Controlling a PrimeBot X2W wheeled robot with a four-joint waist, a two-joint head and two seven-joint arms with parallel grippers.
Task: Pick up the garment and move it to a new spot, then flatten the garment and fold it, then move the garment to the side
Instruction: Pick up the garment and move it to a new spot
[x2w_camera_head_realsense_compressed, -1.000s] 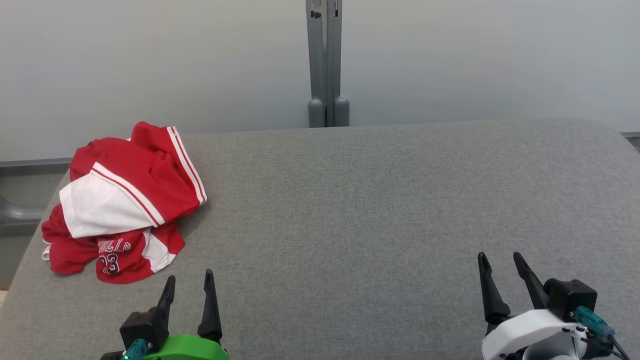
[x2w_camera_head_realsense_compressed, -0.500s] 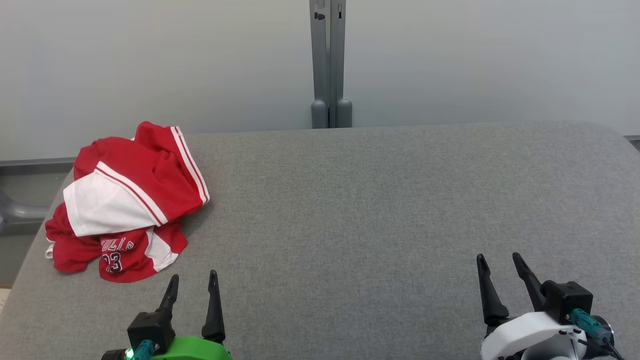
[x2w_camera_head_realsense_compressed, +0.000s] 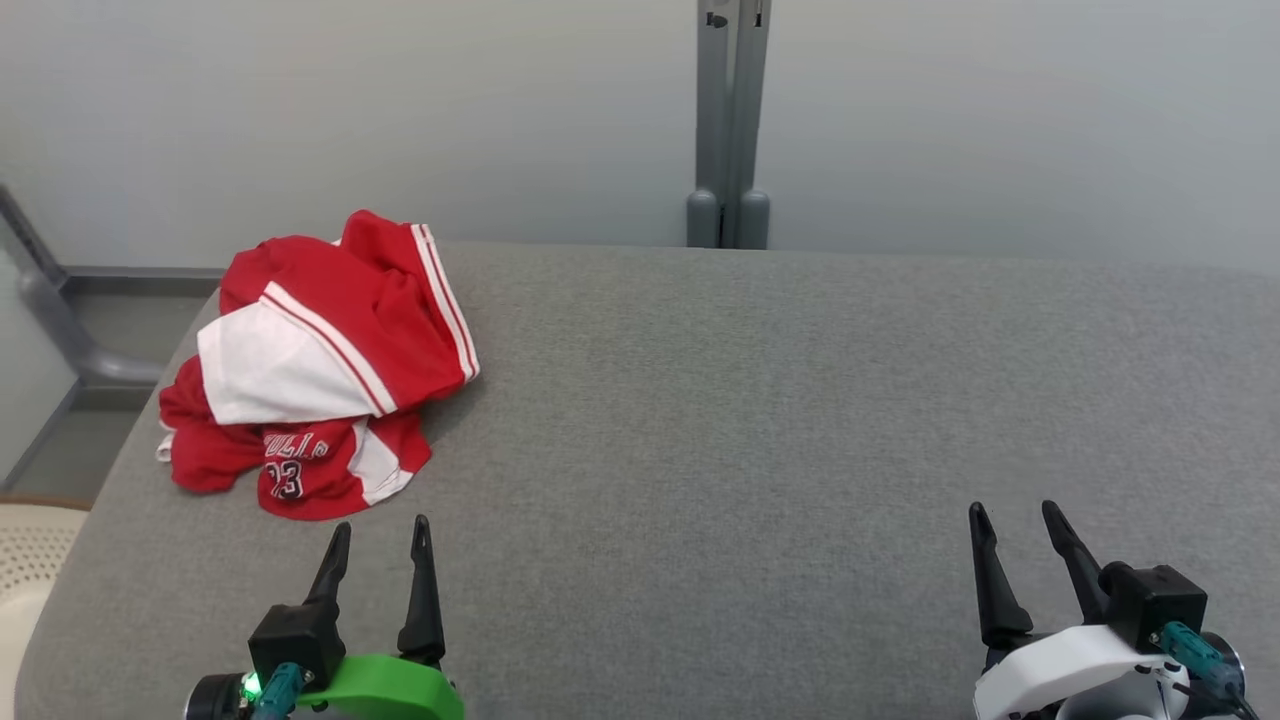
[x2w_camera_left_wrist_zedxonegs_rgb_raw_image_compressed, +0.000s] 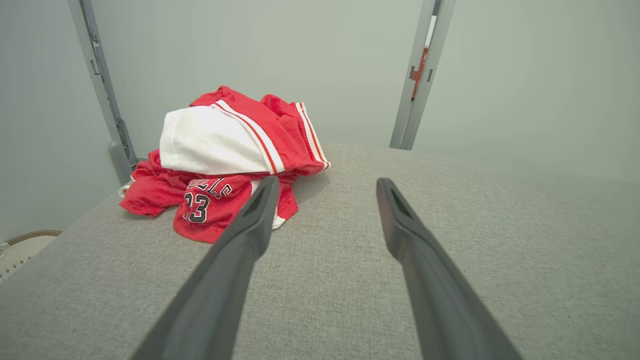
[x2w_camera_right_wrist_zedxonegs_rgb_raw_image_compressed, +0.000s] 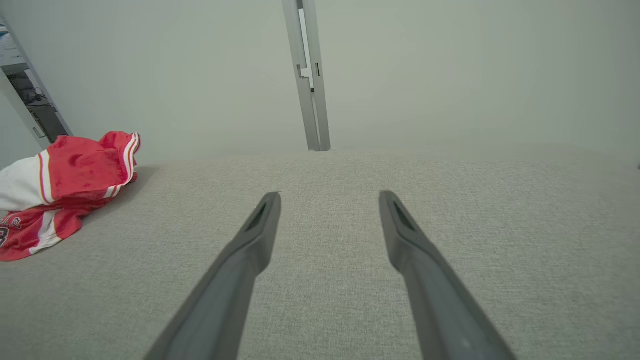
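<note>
Zero of the steps look done to me: the crumpled red-and-white mesh basketball garment (x2w_camera_head_realsense_compressed: 315, 370) is sitting in a heap at the far left corner of the grey fabric-covered table (x2w_camera_head_realsense_compressed: 780, 400), with a white panel on top and a bit of lettering and a number showing on the hem nearest the robot. So as far as I can judge, the pickup, the move to a new spot, the flattening, the fold and the final shove to the side are all left to do. Both grippers are empty. The left gripper (x2w_camera_head_realsense_compressed: 382, 525), the one with the green housing, sits by the near edge on the left with its two dark fingers spread wide and nothing between them. The garment's near hem lies just beyond its fingertips and a touch to the left, close but not touching from what the head view shows. The right gripper (x2w_camera_head_realsense_compressed: 1012, 508), white housing, is down by the near right corner, jaws just as wide apart and holding nothing, well apart from the garment with a big stretch of bare grey table between them. My guess is the left one gets the first grab, since it's practically there.
</note>
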